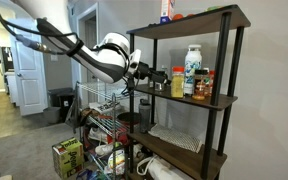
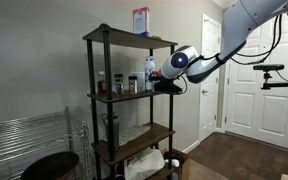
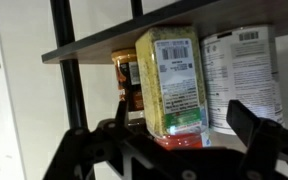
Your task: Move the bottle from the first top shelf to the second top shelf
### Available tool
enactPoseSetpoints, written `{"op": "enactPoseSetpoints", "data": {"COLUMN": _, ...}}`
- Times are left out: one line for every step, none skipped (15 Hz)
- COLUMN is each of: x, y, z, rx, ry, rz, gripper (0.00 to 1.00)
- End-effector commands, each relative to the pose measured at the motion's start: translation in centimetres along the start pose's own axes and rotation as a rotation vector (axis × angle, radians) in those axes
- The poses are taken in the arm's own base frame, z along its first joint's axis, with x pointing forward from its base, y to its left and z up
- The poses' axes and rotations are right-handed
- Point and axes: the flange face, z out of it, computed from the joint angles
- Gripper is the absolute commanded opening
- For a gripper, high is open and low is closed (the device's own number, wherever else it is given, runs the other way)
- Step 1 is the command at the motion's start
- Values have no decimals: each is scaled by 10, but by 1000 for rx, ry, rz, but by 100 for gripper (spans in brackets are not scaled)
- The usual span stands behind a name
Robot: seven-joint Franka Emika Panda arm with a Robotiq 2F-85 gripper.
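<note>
The slim yellow bottle (image 1: 177,82) with a red cap stands upright on the second top shelf (image 1: 216,101), beside the white jug (image 1: 192,71). The wrist view is upside down: the bottle (image 3: 172,80) fills the middle with its red cap at the bottom, and the jug (image 3: 242,70) is beside it. My gripper (image 3: 184,130) is open, one finger on each side of the bottle's cap end with gaps, clearest on the jug side. It shows in both exterior views (image 1: 152,73) (image 2: 170,85), level with that shelf. The first top shelf (image 1: 189,20) (image 2: 124,38) is above.
A small red-capped jar (image 1: 208,85) stands past the jug. A box (image 1: 167,9) (image 2: 141,20) sits on the top board. Dark jars (image 2: 116,84) share the second board (image 2: 109,96). Black uprights (image 1: 228,95) frame the rack. A wire rack (image 1: 102,120) with clutter is below my arm.
</note>
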Motion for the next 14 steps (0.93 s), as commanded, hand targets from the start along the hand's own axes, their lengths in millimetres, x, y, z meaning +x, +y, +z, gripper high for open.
{"op": "enactPoseSetpoints", "data": {"x": 0, "y": 28, "z": -48, "rx": 92, "ry": 9, "rz": 12, "gripper": 100}}
{"op": "enactPoseSetpoints", "data": {"x": 0, "y": 32, "z": -55, "rx": 104, "ry": 16, "rz": 11, "gripper": 100}}
{"op": "enactPoseSetpoints", "data": {"x": 2, "y": 37, "z": -61, "rx": 114, "ry": 23, "rz": 9, "gripper": 100}}
{"op": "enactPoseSetpoints", "data": {"x": 2, "y": 43, "z": -67, "rx": 120, "ry": 27, "rz": 4, "gripper": 100}}
{"op": "enactPoseSetpoints", "data": {"x": 2, "y": 48, "z": -72, "rx": 122, "ry": 32, "rz": 0, "gripper": 100}}
{"op": "enactPoseSetpoints", "data": {"x": 2, "y": 53, "z": -76, "rx": 122, "ry": 36, "rz": -4, "gripper": 100}}
{"op": "enactPoseSetpoints", "data": {"x": 1, "y": 60, "z": -81, "rx": 122, "ry": 38, "rz": -8, "gripper": 100}}
{"op": "enactPoseSetpoints", "data": {"x": 0, "y": 66, "z": -86, "rx": 118, "ry": 40, "rz": -10, "gripper": 100}}
{"op": "enactPoseSetpoints", "data": {"x": -1, "y": 73, "z": -91, "rx": 119, "ry": 38, "rz": -10, "gripper": 100}}
{"op": "enactPoseSetpoints", "data": {"x": -2, "y": 81, "z": -97, "rx": 122, "ry": 29, "rz": -6, "gripper": 100}}
{"op": "enactPoseSetpoints", "data": {"x": -3, "y": 87, "z": -103, "rx": 125, "ry": 21, "rz": -1, "gripper": 100}}
{"op": "enactPoseSetpoints", "data": {"x": -4, "y": 93, "z": -109, "rx": 130, "ry": 12, "rz": 1, "gripper": 100}}
{"op": "enactPoseSetpoints", "data": {"x": -4, "y": 100, "z": -115, "rx": 133, "ry": 7, "rz": 0, "gripper": 100}}
{"op": "enactPoseSetpoints", "data": {"x": -4, "y": 106, "z": -120, "rx": 136, "ry": 3, "rz": -4, "gripper": 100}}
